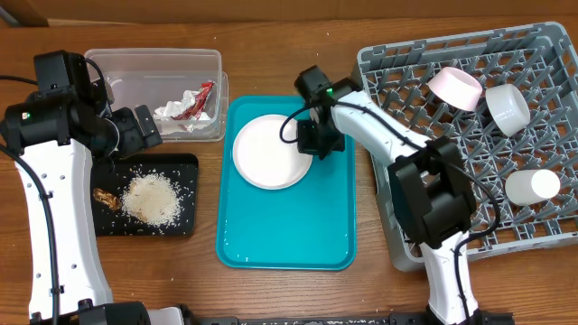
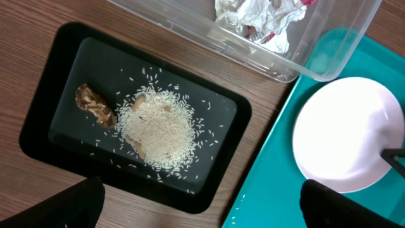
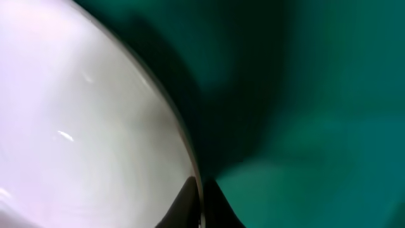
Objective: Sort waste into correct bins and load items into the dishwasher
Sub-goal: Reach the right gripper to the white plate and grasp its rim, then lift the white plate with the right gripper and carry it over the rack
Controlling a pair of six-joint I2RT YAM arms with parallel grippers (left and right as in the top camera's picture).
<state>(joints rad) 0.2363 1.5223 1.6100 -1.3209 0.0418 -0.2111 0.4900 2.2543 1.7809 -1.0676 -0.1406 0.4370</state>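
At the right-hand rim of the white plate [image 3: 95,114], the right fingers [image 3: 220,212] are pinched closed on the thin edge, one tip on each side of it, just above the teal tray [image 3: 316,95] on which the plate lies flat. The step in hand appears to be lifting this plate across to the grey dish rack [image 1: 379,63]. The glazed rim looks hard, smooth and slick and the hold is only at the edge, so a slow lift would suit, letting the round, shallow disc tip onto its edge before it is carried. It should then be slotted upright between free pegs, clear of the pale pink bowl [image 1: 454,88], the white bowl [image 1: 508,106] and the small white cup [image 1: 533,185], all resting among the pegs. The tray is flat, glossy plastic with a raised lip; the rack is an open lattice. Farther out, the left fingers [image 2: 76,206] are spread wide and hold nothing, hovering over the matte black tray [image 2: 76,69]. It holds a heap of loose rice [image 2: 158,130] and a lumpy brown scrap [image 2: 95,104]. Beyond it, the clear tub [image 1: 153,56] holds the crumpled napkin [image 1: 181,108] and the red-and-white wrapper [image 1: 203,95] on the wooden surface [image 1: 271,36].
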